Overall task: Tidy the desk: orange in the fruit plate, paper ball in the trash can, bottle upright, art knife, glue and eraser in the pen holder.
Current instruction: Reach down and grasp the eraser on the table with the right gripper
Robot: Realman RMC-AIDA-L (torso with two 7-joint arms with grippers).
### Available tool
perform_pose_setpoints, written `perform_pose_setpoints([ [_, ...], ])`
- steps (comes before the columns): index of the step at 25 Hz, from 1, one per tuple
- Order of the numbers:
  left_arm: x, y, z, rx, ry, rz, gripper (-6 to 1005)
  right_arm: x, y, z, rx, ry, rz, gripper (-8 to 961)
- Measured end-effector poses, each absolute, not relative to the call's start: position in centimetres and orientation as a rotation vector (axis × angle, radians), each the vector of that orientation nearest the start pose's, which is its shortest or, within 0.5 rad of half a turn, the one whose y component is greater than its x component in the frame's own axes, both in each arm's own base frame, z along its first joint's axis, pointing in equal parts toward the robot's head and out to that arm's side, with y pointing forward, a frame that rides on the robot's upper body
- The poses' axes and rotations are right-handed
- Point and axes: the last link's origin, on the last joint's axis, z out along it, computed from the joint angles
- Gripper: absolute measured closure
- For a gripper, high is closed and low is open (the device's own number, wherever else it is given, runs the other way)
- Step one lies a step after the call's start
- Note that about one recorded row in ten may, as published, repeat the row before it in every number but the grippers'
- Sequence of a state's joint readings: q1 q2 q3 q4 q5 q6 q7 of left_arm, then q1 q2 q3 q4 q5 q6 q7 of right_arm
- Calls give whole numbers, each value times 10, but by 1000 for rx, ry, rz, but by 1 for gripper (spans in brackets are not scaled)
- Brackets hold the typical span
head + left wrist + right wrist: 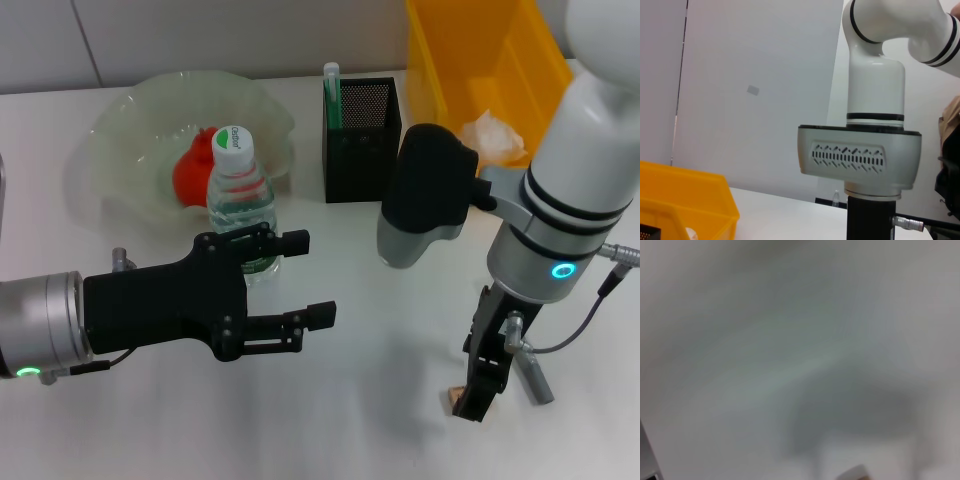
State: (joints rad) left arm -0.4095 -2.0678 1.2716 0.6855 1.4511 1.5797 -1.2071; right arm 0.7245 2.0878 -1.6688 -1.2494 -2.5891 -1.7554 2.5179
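While most items sit placed, the small tan rectangular eraser (455, 398) remains on the white worktop (380, 420).
Right gripper (478, 396) at it, jaws probably closing, cannot tell; left gripper (305, 278) jaws open beside upright clear plastic bottle (240, 195).

Read one text only: green lettering on bottle (240, 195) cap, looked like "Cestbon", not fully sure. Bottle label print too small for me. No other legible text.

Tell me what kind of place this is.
Likely a lab bench staged as a desk: a plain white table and bare wall, set with a mesh pen holder, a yellow bin and a fruit bowl.
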Motion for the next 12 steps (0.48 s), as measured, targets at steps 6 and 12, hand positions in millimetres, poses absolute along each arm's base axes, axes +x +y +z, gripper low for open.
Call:
perform_pose_setpoints([
  [6,-216,290,-37,-2866,-292,-1023,187,161,312,-51,-2831,626,-1068,169],
  [12,-217,290,-37,-2865,-284,-1022,187,158,314,-51,-2821,621,-1061,170],
])
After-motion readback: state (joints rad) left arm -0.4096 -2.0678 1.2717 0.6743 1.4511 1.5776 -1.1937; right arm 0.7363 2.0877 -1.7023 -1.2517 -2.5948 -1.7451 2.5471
